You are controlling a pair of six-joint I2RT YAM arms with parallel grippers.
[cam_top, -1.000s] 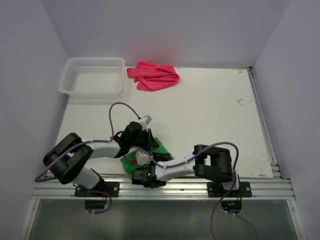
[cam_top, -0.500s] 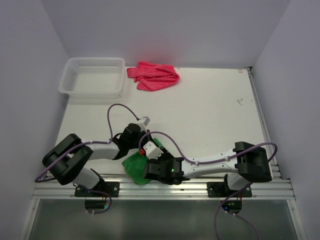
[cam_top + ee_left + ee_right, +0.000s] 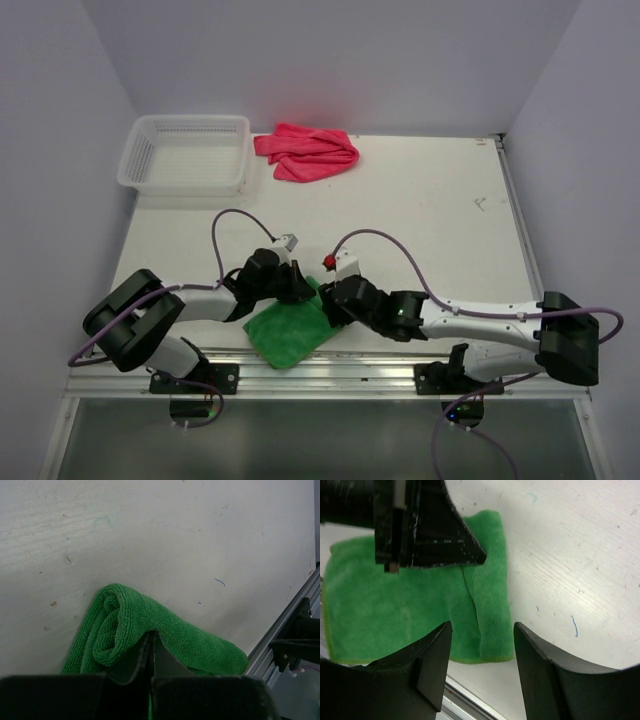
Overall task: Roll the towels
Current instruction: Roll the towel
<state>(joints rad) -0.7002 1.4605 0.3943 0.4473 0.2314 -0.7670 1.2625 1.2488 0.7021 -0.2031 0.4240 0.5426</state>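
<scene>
The green towel [image 3: 290, 332] lies partly folded at the table's near edge, with one end curled into a loose roll [image 3: 112, 622]. My left gripper [image 3: 298, 288] is shut, its tips [image 3: 151, 637] pressed against a fold of the green towel; I see no cloth between the fingers. My right gripper [image 3: 333, 305] hovers open over the towel's right-hand strip [image 3: 487, 605], one finger [image 3: 432, 665] on each side, nothing held. The left gripper's black fingers [image 3: 430, 530] rest on top of the cloth. The pink-red towel [image 3: 308, 152] lies crumpled at the far edge.
A white mesh basket [image 3: 185, 152] stands at the far left corner, beside the pink-red towel. An aluminium rail [image 3: 330, 375] runs along the near edge right next to the green towel. Both arms lie low across the near middle.
My right arm has lifted and turned over the green towel and its gripper has opened wider. The green towel now shows uncovered. The left gripper has stayed in place.
</scene>
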